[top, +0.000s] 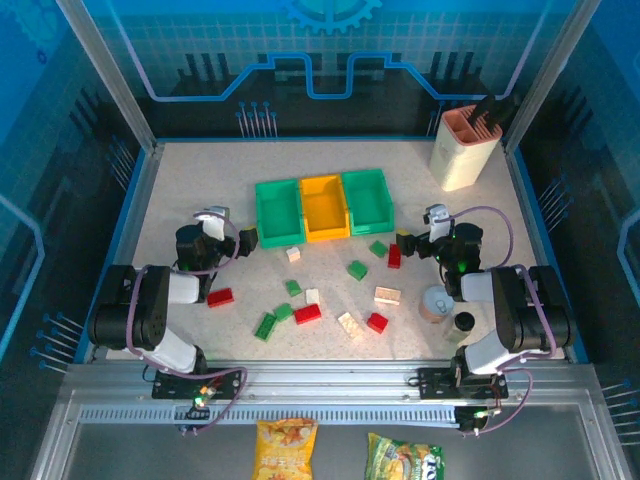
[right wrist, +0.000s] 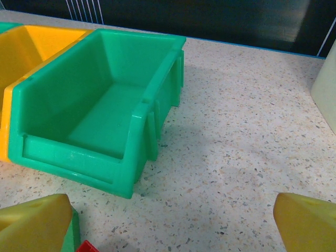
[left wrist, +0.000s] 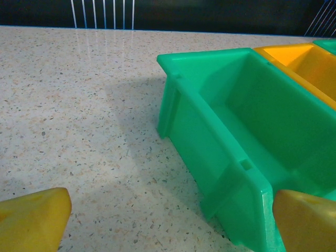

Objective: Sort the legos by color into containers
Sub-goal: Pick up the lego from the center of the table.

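Note:
Three containers stand in a row at the back of the table: a green bin (top: 279, 212), a yellow-orange bin (top: 325, 206) and another green bin (top: 367, 199); none shows a brick inside. Red (top: 307, 313), green (top: 357, 269) and cream (top: 387, 295) legos lie scattered in front of them. My left gripper (top: 228, 235) is open by the left green bin's (left wrist: 220, 136) near-left corner, nothing between its yellow fingers (left wrist: 34, 220). Right of the right green bin (right wrist: 100, 110), my right gripper (top: 415, 238) is open and empty, a green lego (right wrist: 73, 231) and a red lego (right wrist: 86, 247) beside its left finger.
A tall cream holder with a pink rim (top: 465, 148) stands at the back right corner. A small round can (top: 436, 303) and a small dark object (top: 463, 321) sit near the right arm's base. Two snack bags (top: 285, 447) lie below the table's front rail.

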Action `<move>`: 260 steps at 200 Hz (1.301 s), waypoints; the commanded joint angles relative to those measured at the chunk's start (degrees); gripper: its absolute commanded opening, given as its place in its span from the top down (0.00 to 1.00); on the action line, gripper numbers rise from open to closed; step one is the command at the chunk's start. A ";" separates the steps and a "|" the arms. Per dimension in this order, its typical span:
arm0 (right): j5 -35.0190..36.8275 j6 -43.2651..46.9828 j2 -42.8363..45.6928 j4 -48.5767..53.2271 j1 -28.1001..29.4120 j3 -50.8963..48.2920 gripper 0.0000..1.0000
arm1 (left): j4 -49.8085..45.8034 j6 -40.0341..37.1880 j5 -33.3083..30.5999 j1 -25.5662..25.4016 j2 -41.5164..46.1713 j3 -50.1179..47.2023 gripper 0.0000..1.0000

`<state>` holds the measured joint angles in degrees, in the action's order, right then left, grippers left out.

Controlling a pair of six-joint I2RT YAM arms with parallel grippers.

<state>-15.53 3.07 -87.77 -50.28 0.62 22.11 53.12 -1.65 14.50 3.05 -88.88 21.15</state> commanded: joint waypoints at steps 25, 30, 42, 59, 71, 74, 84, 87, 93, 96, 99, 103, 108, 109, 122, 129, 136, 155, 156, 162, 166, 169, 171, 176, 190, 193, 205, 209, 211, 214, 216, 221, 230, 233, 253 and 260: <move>-1.13 0.64 0.05 -2.28 -0.62 -0.40 0.00 | 2.42 -0.90 1.81 0.38 0.03 -0.73 0.01; -1.08 0.62 0.05 -2.28 -0.63 -0.44 0.00 | 2.42 -0.85 1.77 0.45 0.11 -0.70 0.01; -1.06 0.66 0.05 -2.28 -0.62 -0.40 0.00 | 2.42 -0.89 1.76 0.43 0.10 -0.65 0.01; -1.09 0.62 0.02 -2.34 -0.62 -0.40 0.00 | 2.47 -0.89 1.78 0.44 0.11 -0.68 0.01; -1.09 0.63 0.03 -2.30 -0.62 -0.40 0.00 | 2.42 -0.90 1.80 0.39 0.11 -0.70 0.01; -1.15 0.62 0.05 -2.28 -0.63 -0.40 0.00 | 2.43 -0.94 1.77 0.38 0.11 -0.69 0.01; -1.13 0.62 0.06 -2.29 -0.64 -0.40 0.00 | 2.43 -0.89 1.76 0.45 0.11 -0.67 0.01; -1.10 0.64 0.00 -2.29 -0.62 -0.40 0.00 | 2.42 -0.83 1.76 0.39 0.11 -0.75 0.01; -1.15 0.62 0.03 -2.32 -0.63 -0.46 0.00 | 2.43 -0.84 1.76 0.43 0.11 -0.70 0.01; -1.12 0.62 0.02 -2.33 -0.62 -0.36 0.00 | 2.42 -0.89 1.76 0.39 0.11 -0.74 0.01; -1.10 0.62 -0.02 -2.29 -0.62 -0.42 0.00 | 2.43 -0.90 1.76 0.40 0.11 -0.68 0.01; -1.17 0.66 0.00 -2.28 -0.63 -0.48 0.00 | 2.44 -0.88 1.76 0.38 0.09 -0.66 0.01; -1.16 0.58 0.01 -2.23 -0.65 -0.40 0.00 | 2.42 -0.90 1.77 0.38 0.11 -0.66 0.01; -1.17 0.56 0.03 -2.25 -0.63 -0.40 0.00 | 2.42 -0.90 1.77 0.38 0.11 -0.66 0.01; -1.16 0.62 0.05 -2.28 -0.65 -0.40 0.00 | 2.41 -0.41 0.38 0.39 -0.09 -0.56 0.01; -1.17 0.61 0.03 -2.33 -0.63 -0.42 0.00 | 2.29 0.28 -1.45 0.38 -0.23 -0.36 0.01; -1.12 0.62 0.02 -2.27 -0.63 -0.42 0.00 | 1.63 0.42 -2.12 0.40 -0.12 -0.15 0.01; -1.15 0.61 0.05 -2.28 -0.63 -0.40 0.00 | 1.73 0.38 -2.14 0.38 -0.09 -0.15 0.01; -1.16 0.61 0.01 -2.28 -0.67 -0.45 0.00 | 1.72 0.40 -2.17 0.38 -0.08 -0.14 0.01; -1.17 0.60 -0.01 -2.25 -0.67 -0.40 0.00 | 1.82 0.40 -2.12 0.42 -0.18 -0.23 0.01; -1.10 0.56 -0.01 -2.25 -0.63 -0.40 0.00 | 1.85 0.35 -2.17 0.44 -0.20 -0.23 0.01; -1.16 0.58 0.00 -2.28 -0.62 -0.40 0.00 | 1.81 0.37 -2.18 0.42 -0.16 -0.12 0.01; -1.10 0.61 0.02 -2.28 -0.62 -0.40 0.00 | 1.81 0.36 -2.17 0.43 -0.15 -0.20 0.01; -1.12 0.61 -0.02 -2.28 -0.67 -0.40 0.00 | 1.81 0.39 -2.17 0.38 -0.15 -0.23 0.01; -1.17 0.54 -0.03 -2.28 -0.69 -0.40 0.00 | 1.81 0.42 -2.19 0.45 -0.07 -0.23 0.01; -1.10 0.58 -0.02 -2.23 -0.71 -0.42 0.00 | 1.83 0.38 -2.20 0.41 -0.08 -0.23 0.01; -1.24 0.32 -0.03 -2.28 -0.87 -0.36 0.00 | 1.95 0.35 -2.20 0.40 -0.07 -0.28 0.01; -1.41 0.27 -0.08 -2.28 -0.94 -0.30 0.00 | 1.95 0.36 -2.22 0.46 -0.06 -0.25 0.01; -1.43 0.27 -0.11 -2.28 -1.01 -0.31 0.00 | 1.89 0.38 -2.27 0.40 -0.06 -0.23 0.01; -1.36 0.17 -0.08 -2.28 -1.06 -0.31 0.00 | 1.82 0.41 -2.37 0.38 -0.13 -0.23 0.01; -1.48 0.07 -0.11 -2.28 -1.10 -0.31 0.00 | 1.81 0.37 -2.68 0.38 -0.15 -0.18 0.01; -1.49 0.01 -0.12 -2.30 -1.14 -0.30 0.00 | 1.53 0.57 -3.46 0.31 -0.11 -0.08 0.01; -1.52 0.01 -0.12 -2.23 -1.15 -0.31 0.00 | 1.20 0.68 -4.38 0.12 -0.10 0.03 0.01; -1.52 0.01 -0.12 -2.27 -1.14 -0.31 0.00 | 1.19 0.68 -4.46 0.12 -0.11 0.06 0.01; -1.48 0.01 -0.12 -2.28 -1.14 -0.31 0.00 | 1.20 0.63 -4.52 0.12 -0.20 0.06 0.01; -1.51 0.01 -0.12 -2.25 -1.14 -0.31 0.00 | 1.19 0.68 -4.57 0.12 -0.22 0.04 0.01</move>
<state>-15.79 3.03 -87.77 -50.28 0.40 22.11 53.08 -1.45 11.11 3.05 -88.88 21.15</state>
